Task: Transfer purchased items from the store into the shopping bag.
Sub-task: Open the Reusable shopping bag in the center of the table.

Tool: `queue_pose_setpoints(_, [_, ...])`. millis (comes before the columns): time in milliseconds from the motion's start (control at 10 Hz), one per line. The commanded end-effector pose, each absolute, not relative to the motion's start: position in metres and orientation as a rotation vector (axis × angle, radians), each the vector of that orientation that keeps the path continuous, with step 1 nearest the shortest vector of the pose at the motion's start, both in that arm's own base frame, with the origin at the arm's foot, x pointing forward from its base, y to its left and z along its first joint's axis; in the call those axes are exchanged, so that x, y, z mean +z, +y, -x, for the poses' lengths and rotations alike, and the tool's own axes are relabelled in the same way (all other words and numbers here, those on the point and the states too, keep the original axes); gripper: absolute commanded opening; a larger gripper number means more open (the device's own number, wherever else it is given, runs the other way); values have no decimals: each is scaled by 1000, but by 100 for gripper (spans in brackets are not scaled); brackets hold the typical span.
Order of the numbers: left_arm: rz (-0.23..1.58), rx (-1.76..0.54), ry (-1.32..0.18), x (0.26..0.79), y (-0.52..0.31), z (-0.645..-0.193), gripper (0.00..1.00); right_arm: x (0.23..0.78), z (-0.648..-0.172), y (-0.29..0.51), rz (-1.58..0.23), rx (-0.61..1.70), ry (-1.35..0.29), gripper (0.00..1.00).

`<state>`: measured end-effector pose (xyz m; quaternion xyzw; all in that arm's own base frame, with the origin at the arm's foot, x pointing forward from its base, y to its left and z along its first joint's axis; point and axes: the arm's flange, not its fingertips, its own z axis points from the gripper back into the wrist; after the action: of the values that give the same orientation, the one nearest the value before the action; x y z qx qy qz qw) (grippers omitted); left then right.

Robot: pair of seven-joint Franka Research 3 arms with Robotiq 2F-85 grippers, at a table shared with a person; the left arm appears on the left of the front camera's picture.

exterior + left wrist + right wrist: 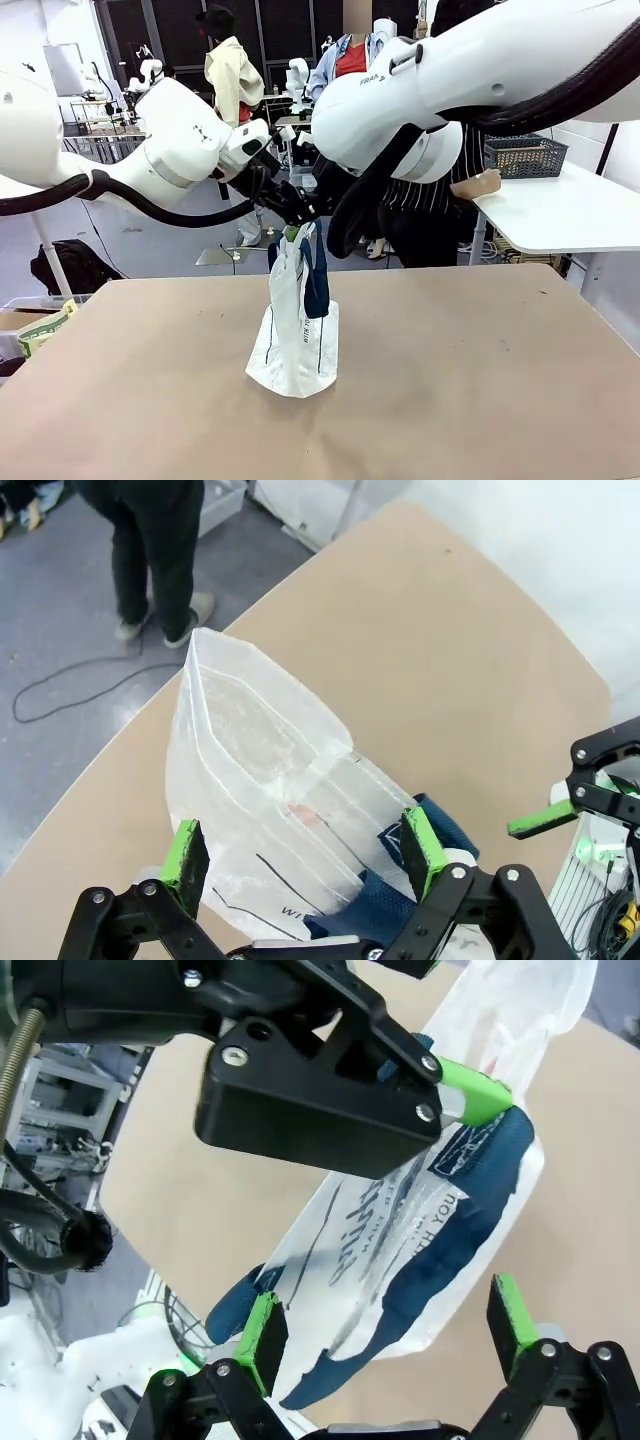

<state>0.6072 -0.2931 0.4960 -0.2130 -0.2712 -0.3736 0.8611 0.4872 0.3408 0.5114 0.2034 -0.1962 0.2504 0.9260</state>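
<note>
We couldn't see contents through the cloudy plastic. The shopping bag [295,335], white with navy handles [316,285], stood between the wide-spread fingers [186,855] of the left hand [300,825]; the right hand [385,1295] gaped too, gripping nothing.

The shopping bag [250,770] is cloudy plastic. In the left wrist view a faint reddish patch [305,815] shows through it, too blurred to identify. The bag's lower end is cut off there behind the left gripper [303,845] at the bottom edge. In the right wrist view the bag's top runs off the upper edge. The left gripper's black finger body covers part of the lettering [380,1230], which reads only in fragments. In the front view the right arm [480,70] hides most of the person [415,215]. In the left wrist view the top edge cuts the person off above the legs.
</note>
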Motion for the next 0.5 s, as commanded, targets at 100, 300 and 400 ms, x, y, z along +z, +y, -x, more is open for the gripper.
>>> queue_pose_setpoints(100, [399,-755,-539,503,-296,-616,100,509,-493,345,-421,517,-357,100])
queue_pose_setpoints(300, [385,-744,-519,501,-296,-615,100,501,-496,350,-411,518,-328,100])
queue_pose_setpoints(400, [383,-739,-509,500,-295,-614,100,495,-498,352,-413,512,-314,100])
